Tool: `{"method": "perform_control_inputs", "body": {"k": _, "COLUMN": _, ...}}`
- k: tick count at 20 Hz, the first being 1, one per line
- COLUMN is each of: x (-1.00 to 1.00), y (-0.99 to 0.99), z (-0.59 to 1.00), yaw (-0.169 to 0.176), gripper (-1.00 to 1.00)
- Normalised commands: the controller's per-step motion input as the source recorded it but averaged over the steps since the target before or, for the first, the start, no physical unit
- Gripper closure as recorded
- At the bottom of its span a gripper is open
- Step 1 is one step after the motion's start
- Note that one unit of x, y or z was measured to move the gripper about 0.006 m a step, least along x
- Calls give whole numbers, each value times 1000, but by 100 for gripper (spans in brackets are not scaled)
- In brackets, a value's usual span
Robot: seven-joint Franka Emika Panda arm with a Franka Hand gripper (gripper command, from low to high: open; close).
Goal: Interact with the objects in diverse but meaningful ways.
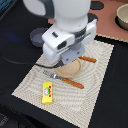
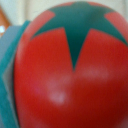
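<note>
A red tomato [image 2: 70, 75] with a green star-shaped top fills the wrist view, right between my fingers. A teal finger pad [image 2: 7, 80] lies against its side. In the exterior view my gripper [image 1: 69, 63] is low over a round tan plate [image 1: 75, 69] on the woven placemat [image 1: 95, 95], and the hand hides the tomato there. A yellow rectangular block [image 1: 47, 92] with red marks lies on the mat near its front. A fork-like utensil with an orange-brown handle [image 1: 67, 80] lies beside the plate. A second brown handle [image 1: 88, 59] lies behind the plate.
A dark grey round pot piece [image 1: 37, 36] sits on the black table off the mat at the exterior view's left. A pale bowl [image 1: 122, 17] stands on a pinkish surface at the back right. A black cable [image 1: 45, 64] crosses the mat's left edge.
</note>
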Motion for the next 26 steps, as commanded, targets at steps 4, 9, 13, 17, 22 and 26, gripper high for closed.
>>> {"method": "perform_control_inputs", "body": {"k": 4, "x": -35, "y": 886, "z": 510, "yaw": 3, "gripper": 100}}
{"method": "perform_control_inputs", "body": {"k": 9, "x": -155, "y": 871, "z": 390, "yaw": 15, "gripper": 100}}
{"method": "perform_control_inputs", "body": {"k": 13, "x": -336, "y": 791, "z": 226, "yaw": 35, "gripper": 100}}
{"method": "perform_control_inputs", "body": {"k": 17, "x": -546, "y": 712, "z": 106, "yaw": 52, "gripper": 100}}
{"method": "perform_control_inputs", "body": {"k": 22, "x": -834, "y": 548, "z": 5, "yaw": 74, "gripper": 100}}
{"method": "perform_control_inputs", "body": {"k": 26, "x": -876, "y": 505, "z": 0, "yaw": 77, "gripper": 100}}
